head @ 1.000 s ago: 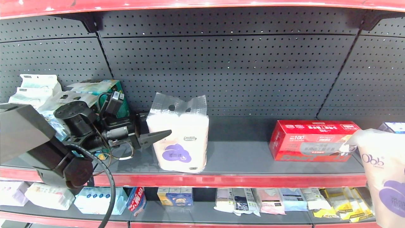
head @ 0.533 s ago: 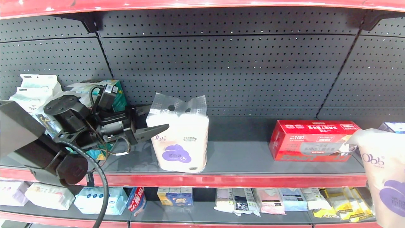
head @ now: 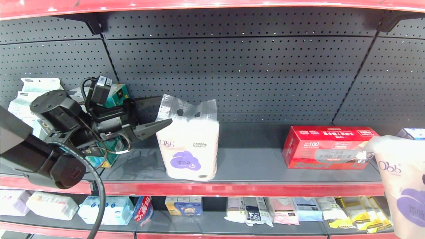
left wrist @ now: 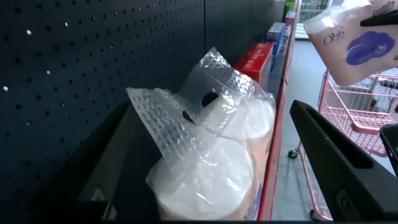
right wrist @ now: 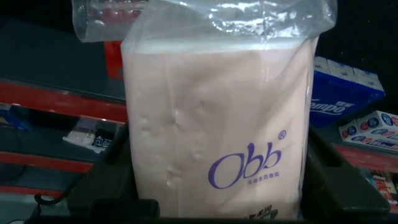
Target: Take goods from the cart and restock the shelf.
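A white tissue pack point(head: 189, 146) with a purple mark and a clear plastic top stands upright on the dark shelf point(head: 252, 159), near its red front lip. My left gripper point(head: 158, 112) is open just left of the pack's upper part, its fingertips beside the plastic top with nothing between them. In the left wrist view the same pack point(left wrist: 211, 168) sits between the spread fingers point(left wrist: 336, 162). A second tissue pack point(head: 401, 186) hangs at the far right, in front of the shelf. My right gripper point(right wrist: 217, 193) is shut on this second pack point(right wrist: 217, 124), one finger on each side.
A red box point(head: 327, 147) lies on the shelf's right part, with bare shelf between it and the standing pack. A green box point(head: 116, 96) and white packs point(head: 33, 89) crowd the left end. The lower shelf point(head: 206, 225) holds several goods. A pink cart point(left wrist: 373, 118) stands behind.
My left arm has risen, so its lower finger now crosses the front of the standing pack higher up. The pack and the right arm's pack have stayed put.
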### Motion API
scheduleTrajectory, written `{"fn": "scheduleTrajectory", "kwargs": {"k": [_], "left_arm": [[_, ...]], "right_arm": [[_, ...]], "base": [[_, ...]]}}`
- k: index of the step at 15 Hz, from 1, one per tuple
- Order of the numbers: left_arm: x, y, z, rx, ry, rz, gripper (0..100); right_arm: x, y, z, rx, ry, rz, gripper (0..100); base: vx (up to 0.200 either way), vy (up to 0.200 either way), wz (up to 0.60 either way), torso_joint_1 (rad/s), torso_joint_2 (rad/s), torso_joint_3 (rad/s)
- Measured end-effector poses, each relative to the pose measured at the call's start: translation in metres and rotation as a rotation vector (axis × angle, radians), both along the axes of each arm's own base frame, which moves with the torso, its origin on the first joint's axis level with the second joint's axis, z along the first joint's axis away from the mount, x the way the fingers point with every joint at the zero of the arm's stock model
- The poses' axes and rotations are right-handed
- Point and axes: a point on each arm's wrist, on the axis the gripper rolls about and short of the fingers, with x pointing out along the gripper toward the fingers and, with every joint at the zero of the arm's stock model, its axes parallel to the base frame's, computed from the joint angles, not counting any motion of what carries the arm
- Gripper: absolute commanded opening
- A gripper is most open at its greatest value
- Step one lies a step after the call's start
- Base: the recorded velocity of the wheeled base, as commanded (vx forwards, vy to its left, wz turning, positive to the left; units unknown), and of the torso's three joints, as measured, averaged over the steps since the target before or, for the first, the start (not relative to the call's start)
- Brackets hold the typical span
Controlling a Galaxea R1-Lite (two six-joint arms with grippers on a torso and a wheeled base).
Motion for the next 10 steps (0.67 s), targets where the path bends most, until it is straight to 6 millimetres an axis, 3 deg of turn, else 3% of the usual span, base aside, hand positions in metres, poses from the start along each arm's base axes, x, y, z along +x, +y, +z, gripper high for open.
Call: {"fn": "scheduleTrajectory", "kwargs": {"k": [6, 10], "left_arm": [[-0.009, 0.025, 0.022, -0.010, 0.013, 0.100, 100], [-0.015, 0.029, 0.031, -0.036, -0.004, 0.182, 100]], "right_arm": [[0.001, 0.000, -0.001, 0.000, 0.006, 0.002, 0], [0.001, 0.000, -0.001, -0.006, 0.010, 0.005, 0]], "base": [[0.000, 0.000, 0.00, 0.000, 0.00, 0.000], [0.000, 0.000, 0.00, 0.000, 0.00, 0.000]]}}
